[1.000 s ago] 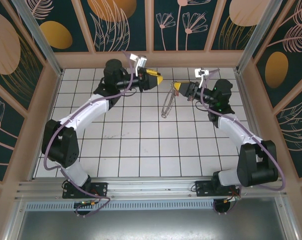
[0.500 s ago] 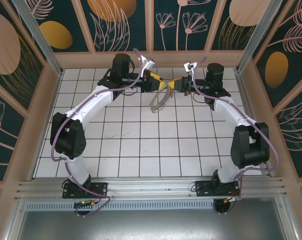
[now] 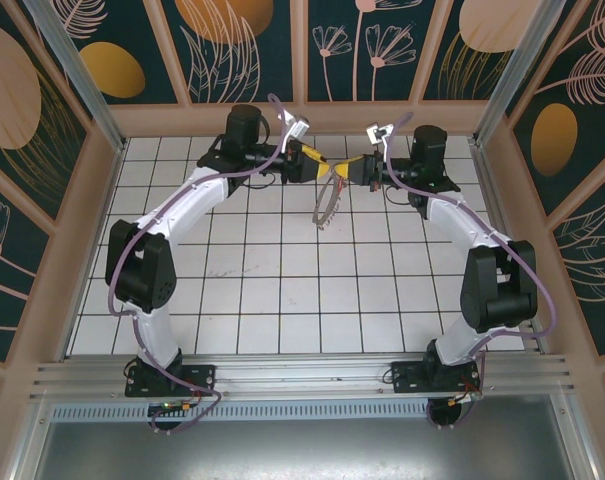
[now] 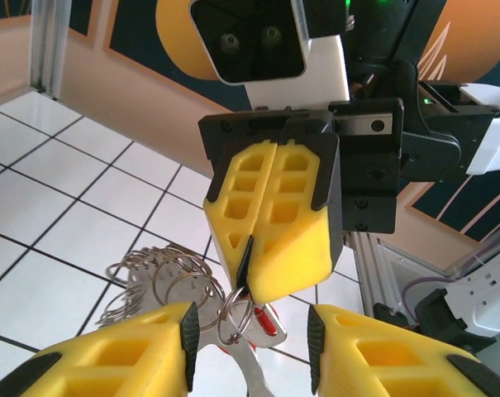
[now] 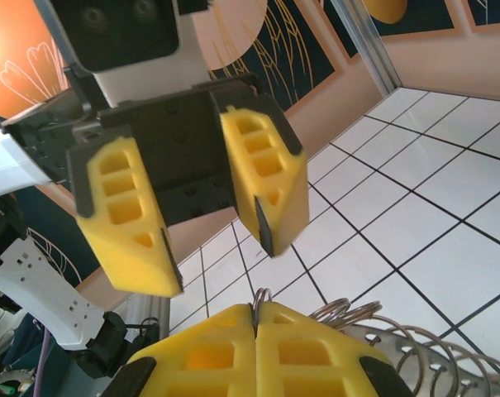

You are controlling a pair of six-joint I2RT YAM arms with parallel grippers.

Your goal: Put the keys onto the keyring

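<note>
My right gripper [image 4: 248,258] is shut on a small steel keyring [image 4: 221,321], whose loop pokes out above its yellow fingers [image 5: 316,347] as the keyring [image 5: 260,295]. From that ring hangs a silver key [image 4: 266,326] with a red patch. My left gripper [image 4: 251,335] is open. Its two pads stand either side of the ring and key, apart from both. In the top view the left gripper [image 3: 320,166] and right gripper [image 3: 344,172] meet tip to tip above the back of the table. In the right wrist view the left gripper [image 5: 218,252] faces me, jaws apart.
A bunch of several more rings on a metal strip [image 3: 325,205] dangles below the two grippers, seen as the ring bunch [image 4: 154,273] and the ring bunch [image 5: 382,331]. White tiled floor [image 3: 282,290] lies beneath; the back wall [image 3: 302,115] is close behind.
Both arms swung inward and back until the grippers met. Since then the hanging ring bunch has swung slightly right. The left jaws have stayed apart, the right jaws shut.
</note>
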